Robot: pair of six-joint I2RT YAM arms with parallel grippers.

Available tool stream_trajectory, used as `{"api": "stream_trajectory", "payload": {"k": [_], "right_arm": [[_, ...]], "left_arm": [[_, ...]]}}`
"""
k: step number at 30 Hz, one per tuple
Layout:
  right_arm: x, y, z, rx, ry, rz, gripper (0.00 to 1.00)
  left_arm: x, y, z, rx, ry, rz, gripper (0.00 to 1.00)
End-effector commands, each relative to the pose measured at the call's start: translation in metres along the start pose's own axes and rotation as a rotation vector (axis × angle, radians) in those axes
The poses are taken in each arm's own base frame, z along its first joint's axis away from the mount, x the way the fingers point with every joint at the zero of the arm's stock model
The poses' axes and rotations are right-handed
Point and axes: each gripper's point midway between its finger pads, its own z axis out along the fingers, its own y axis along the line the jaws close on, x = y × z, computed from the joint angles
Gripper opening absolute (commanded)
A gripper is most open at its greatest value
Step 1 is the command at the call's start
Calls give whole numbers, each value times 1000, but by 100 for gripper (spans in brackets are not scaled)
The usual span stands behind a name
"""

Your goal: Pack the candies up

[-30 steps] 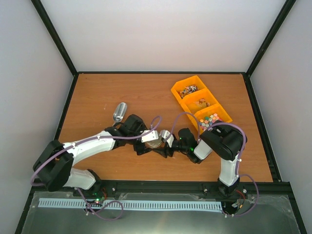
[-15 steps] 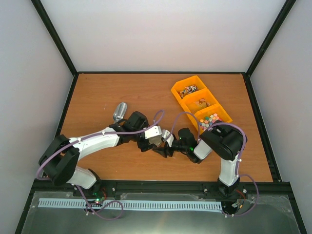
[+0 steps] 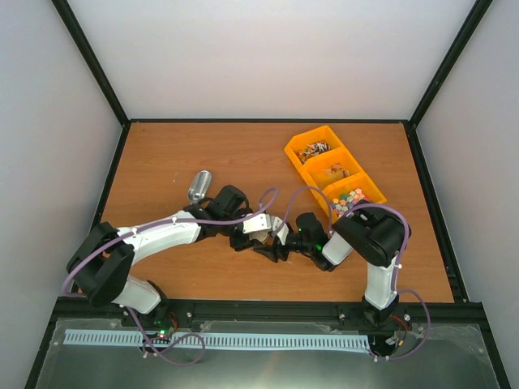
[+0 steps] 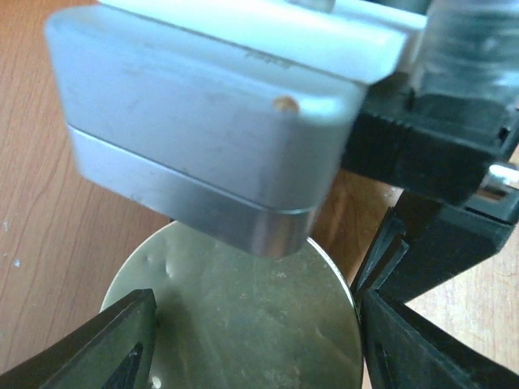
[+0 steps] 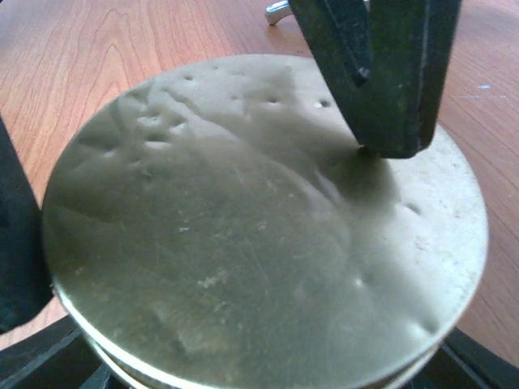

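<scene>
- You are at the opening step: the metal tin (image 4: 235,275) sits mid-surface (image 3: 178,154) with its dented lid (image 5: 259,219) still on, and nothing is packed yet.
- Your right gripper (image 5: 243,316) is clasped around the tin's body below the lid, steadying it.
- Your left gripper (image 4: 253,332) hangs over the lid with a finger on either side. You cannot tell whether the pads are bearing on the rim.
- The candies (image 3: 336,172) lie in the yellow bin (image 3: 290,154) at the far right, well apart from the tin.
- The metal scoop (image 3: 199,185) lies on the surface, to the left of both grippers.
- Next, judge that you need an even hold on the lid's edge, then a straight lift while the right gripper keeps the tin down.
- A lopsided pinch would likely tilt or slip the lid.
</scene>
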Motion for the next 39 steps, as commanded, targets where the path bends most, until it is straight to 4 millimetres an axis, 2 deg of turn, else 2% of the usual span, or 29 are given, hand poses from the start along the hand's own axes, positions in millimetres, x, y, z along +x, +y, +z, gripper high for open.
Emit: {"api": "stream_trajectory", "payload": {"k": [1,6,7,10,17,30,39], "right_arm": [[15,13,0,-58,43,10,37],[17,10,-1,-46,52,22,37],[17,10,-1,-46,52,25,37],[18,9,0,-46,52,32,36],[17,9,0,-48,53,40,36],[18,9,1,-51,56,41,37],[17,11,0,-69,53,27,36]], "left_arm": [[-4,3,-8,-13,4,57,74],[-16,19,-22,-89,-56,3,98],[-17,19,-23,-95,-64,2,100],[-16,18,-25,-101,-68,-6,100],[-3,11,-11,-50,-28,-42,100],[3,10,1,-17,3,-82,99],[3,-3,-3,40,-7,-15,85]]}}
